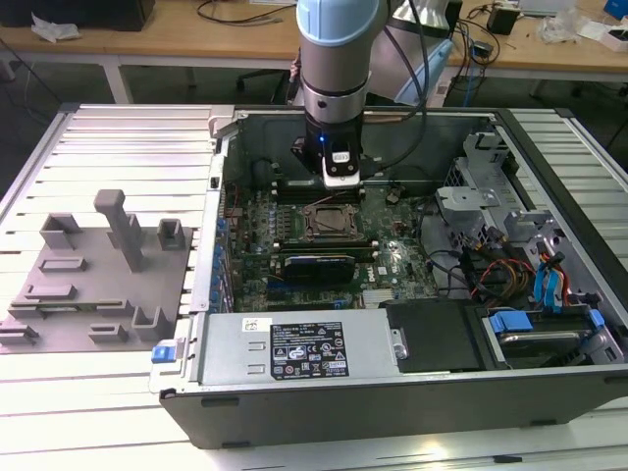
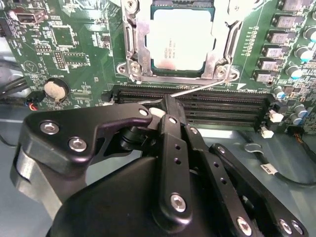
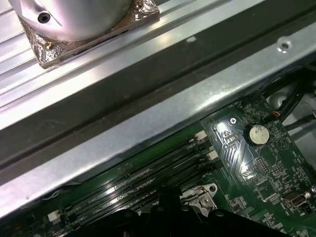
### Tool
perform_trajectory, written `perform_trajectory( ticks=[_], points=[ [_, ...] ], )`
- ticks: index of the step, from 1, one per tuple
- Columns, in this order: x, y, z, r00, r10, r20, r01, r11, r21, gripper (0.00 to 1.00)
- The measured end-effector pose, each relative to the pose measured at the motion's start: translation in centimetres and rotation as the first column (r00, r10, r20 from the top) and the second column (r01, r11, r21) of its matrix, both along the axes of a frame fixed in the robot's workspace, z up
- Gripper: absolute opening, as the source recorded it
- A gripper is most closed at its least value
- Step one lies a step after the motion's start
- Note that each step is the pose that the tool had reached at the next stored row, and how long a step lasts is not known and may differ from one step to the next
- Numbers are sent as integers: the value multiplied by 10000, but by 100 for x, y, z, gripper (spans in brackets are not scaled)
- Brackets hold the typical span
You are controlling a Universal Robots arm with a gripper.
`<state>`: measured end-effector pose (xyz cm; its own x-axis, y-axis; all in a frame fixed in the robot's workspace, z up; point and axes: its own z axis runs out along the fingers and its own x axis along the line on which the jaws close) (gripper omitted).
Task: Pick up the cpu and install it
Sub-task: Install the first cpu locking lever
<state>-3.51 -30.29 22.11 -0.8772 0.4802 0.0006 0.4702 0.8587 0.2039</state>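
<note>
Second wrist view, cpu [image 2: 181, 43] seated in socket, top edge cut off, end effector [image 2: 168, 106] clenched, empty, tips hidden.

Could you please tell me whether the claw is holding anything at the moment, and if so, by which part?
Nothing, apparently: the cpu lies in its socket, apart from the claw.

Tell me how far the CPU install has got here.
The silvery-white square CPU already lies in the metal-framed socket on the green motherboard. The black gripper sits beside the socket by its thin wire lever. The socket frame doesn't look clamped over the chip.
</note>
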Motion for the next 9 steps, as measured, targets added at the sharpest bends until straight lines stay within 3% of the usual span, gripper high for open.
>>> perform_trajectory(
  ticks=[9],
  points=[
    [50,0,-135,10000,-2,0,2,10000,-38,11]
  ],
)
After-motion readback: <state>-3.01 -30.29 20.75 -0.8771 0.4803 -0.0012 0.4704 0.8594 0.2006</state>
